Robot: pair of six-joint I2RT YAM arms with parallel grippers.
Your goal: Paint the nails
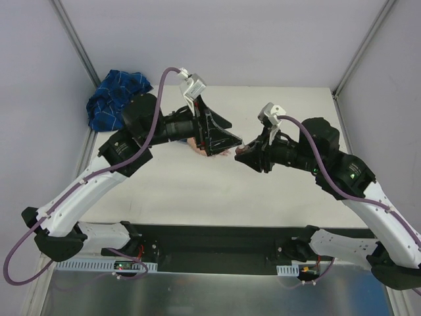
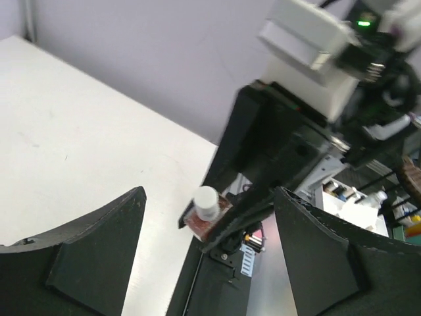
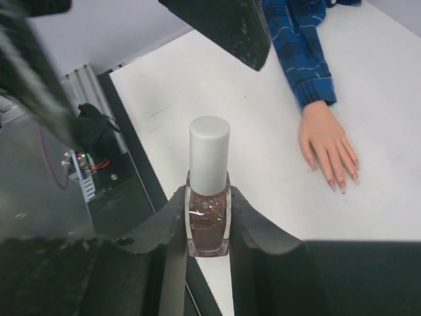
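Between the fingers of the right gripper (image 3: 207,195) a small polish bottle (image 3: 208,227) is held upright, clamped at its glass body, with the jaws closed to the width of that body. Glittery reddish-brown polish is seen through the glass, and a tall white cap (image 3: 210,148) is seated on the neck. Next listed is the left gripper (image 2: 209,194), with its jaws spread wide and nothing gripped. Its two dark fingers (image 2: 99,253) are seen to either side of the bottle in the left wrist view, apart from it. One of them enters the top of the right wrist view above the cap, again apart from it. From above, both grippers are seen brought close together over the middle of the white table (image 3: 395,99), tip facing tip. Further out, a pale peach fake hand (image 3: 325,141) is laid palm down on the table with its fingers extended flat, well apart from the bottle. It is partly hidden beneath the left gripper in the top view. The nails (image 3: 343,189), small and pinkish, are found at the fingertips, which are pointed toward the right wrist camera. Whether polish has been applied to them cannot be told. The wrist is covered by a blue plaid sleeve (image 3: 299,59), which is bunched toward the far left corner of the table.
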